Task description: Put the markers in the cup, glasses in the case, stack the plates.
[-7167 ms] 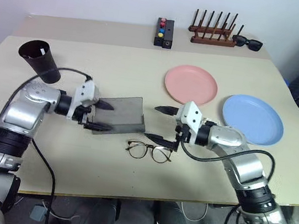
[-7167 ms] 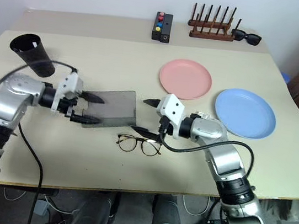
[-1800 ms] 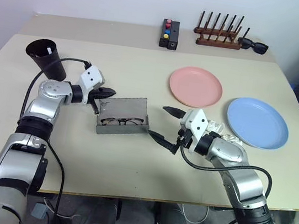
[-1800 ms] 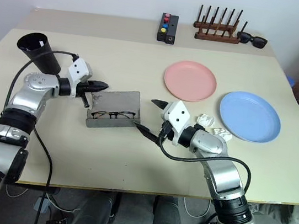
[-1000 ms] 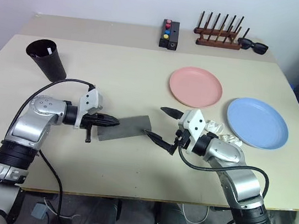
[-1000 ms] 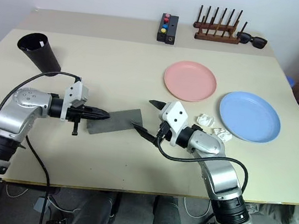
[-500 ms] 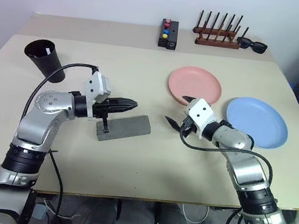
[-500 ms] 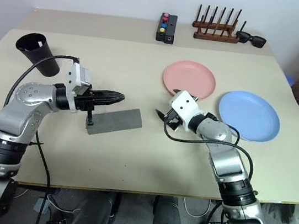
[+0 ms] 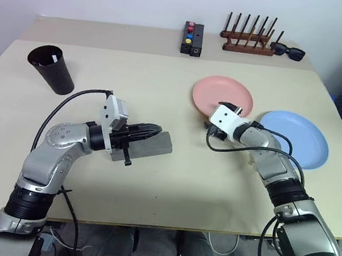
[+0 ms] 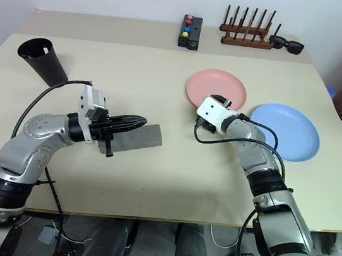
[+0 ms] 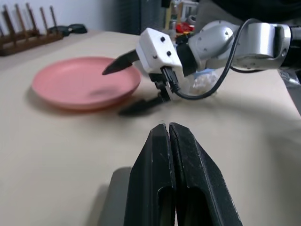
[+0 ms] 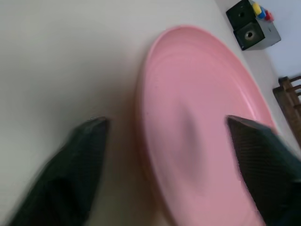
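The grey case point(image 9: 154, 144) lies shut at mid-table, so the glasses are hidden. My left gripper point(image 9: 157, 128) is shut and empty, hovering level just over the case's left end. At the near rim of the salmon pink plate point(image 9: 224, 92), my right gripper point(image 11: 114, 92) is open: one finger reaches over the plate and the other is low beside the rim on the table. The light blue plate point(image 9: 297, 139) rests to the right of the pink one. Far left stands the black cup point(image 9: 52, 69). The markers are out of view.
Along the back edge are a black box with coloured buttons point(image 9: 191, 37), a wooden peg rack point(image 9: 249, 41) and black sunglasses point(image 9: 288, 52). Crumpled white scraps point(image 11: 203, 81) lie near my right forearm, between the two plates.
My right gripper left the case, swung forward to the pink plate's near rim, and its jaws narrowed around that rim. My left gripper, now shut, rose a little over the closed case.
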Robot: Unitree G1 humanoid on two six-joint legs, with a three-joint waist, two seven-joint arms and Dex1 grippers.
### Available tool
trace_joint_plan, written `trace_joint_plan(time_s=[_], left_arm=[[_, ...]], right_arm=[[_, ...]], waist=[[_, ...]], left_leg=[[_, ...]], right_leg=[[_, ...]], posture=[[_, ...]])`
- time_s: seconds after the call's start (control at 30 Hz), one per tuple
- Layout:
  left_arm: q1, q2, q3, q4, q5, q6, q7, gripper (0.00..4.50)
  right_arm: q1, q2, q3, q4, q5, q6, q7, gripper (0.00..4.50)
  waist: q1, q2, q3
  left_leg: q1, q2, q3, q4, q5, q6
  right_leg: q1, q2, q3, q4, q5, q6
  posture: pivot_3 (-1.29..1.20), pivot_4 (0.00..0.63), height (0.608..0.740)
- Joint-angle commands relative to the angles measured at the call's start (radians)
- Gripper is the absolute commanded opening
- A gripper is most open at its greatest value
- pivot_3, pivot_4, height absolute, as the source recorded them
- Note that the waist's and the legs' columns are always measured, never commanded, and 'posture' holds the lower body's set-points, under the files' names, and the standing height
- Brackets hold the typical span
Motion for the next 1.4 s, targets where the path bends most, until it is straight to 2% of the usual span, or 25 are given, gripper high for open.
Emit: trace_joint_plan(time_s=[0.03,0.17,0.37,0.53,0.7,0.83,1.03,1.17,1.4], left_arm=[[0.010,-0.005,0.034,-0.043,-0.043,0.013,0.026,0.00],[0.015,-0.008,0.032,-0.047,-0.054,0.015,0.044,0.00],[0.012,-0.004,0.026,-0.041,-0.061,0.008,0.052,0.00],[0.004,-0.010,0.023,-0.032,-0.059,-0.001,0.054,0.00],[0.006,-0.024,0.001,-0.031,-0.069,0.006,0.047,0.00],[-0.001,-0.045,-0.027,-0.011,-0.067,0.006,0.032,0.00],[-0.042,-0.073,-0.067,0.034,-0.053,-0.009,-0.001,0.00],[-0.058,-0.084,-0.082,0.058,-0.042,-0.023,-0.014,0.00],[-0.066,-0.092,-0.086,0.068,-0.040,-0.024,-0.015,0.00]], right_arm=[[-0.043,0.002,0.011,0.049,-0.036,-0.082,-0.019,2.14],[-0.048,0.001,0.023,0.071,-0.067,-0.140,-0.025,0.07],[-0.045,-0.006,0.021,0.057,-0.087,-0.196,-0.032,0.07],[-0.005,-0.062,-0.027,-0.148,-0.071,-0.184,0.009,0.07],[0.119,-0.169,-0.189,-0.417,0.051,0.004,0.118,0.07],[0.307,-0.302,-0.365,-0.570,0.137,0.148,0.201,0.07],[0.536,-0.397,-0.528,-0.631,0.189,0.218,0.233,0.07],[0.613,-0.396,-0.547,-0.654,0.207,0.231,0.241,0.07],[0.610,-0.375,-0.520,-0.640,0.232,0.252,0.234,0.07]], waist=[[0.000,0.000,0.000],[0.000,0.000,0.000],[-0.001,0.000,0.000],[0.001,0.001,0.000],[0.012,0.001,0.000],[0.014,0.001,0.000],[0.000,0.002,0.000],[0.000,0.003,-0.001],[0.009,0.003,0.000]], left_leg=[[0.000,0.000,0.000,0.000,0.000,0.000],[0.000,0.000,0.000,0.000,0.000,0.000],[0.000,0.000,0.000,0.000,0.000,0.000],[0.000,0.000,0.000,0.000,0.000,0.000],[-0.001,0.000,-0.001,0.000,0.000,0.000],[-0.001,-0.001,-0.001,0.001,0.000,0.000],[0.002,-0.001,0.000,0.001,0.000,0.000],[0.003,0.000,0.001,0.000,0.000,0.000],[0.002,0.000,0.001,0.001,0.000,0.000]], right_leg=[[0.000,0.000,0.000,0.000,0.000,0.000],[0.000,0.000,0.000,0.000,0.000,0.000],[0.000,0.000,0.000,0.000,0.000,0.000],[0.000,0.000,0.000,0.000,0.000,0.000],[0.000,0.000,0.000,-0.002,0.000,0.000],[0.004,-0.001,0.000,-0.006,-0.001,-0.002],[0.006,-0.001,0.000,-0.005,-0.002,-0.003],[0.006,-0.001,0.000,-0.004,-0.002,-0.003],[0.006,-0.001,0.000,-0.005,-0.002,-0.003]], posture=[[0.00,0.150,0.739],[0.00,0.150,0.739],[0.00,0.150,0.739],[0.00,0.150,0.739],[0.00,0.150,0.739],[0.00,0.150,0.739],[0.00,0.150,0.739],[0.00,0.150,0.739],[0.00,0.150,0.739]])
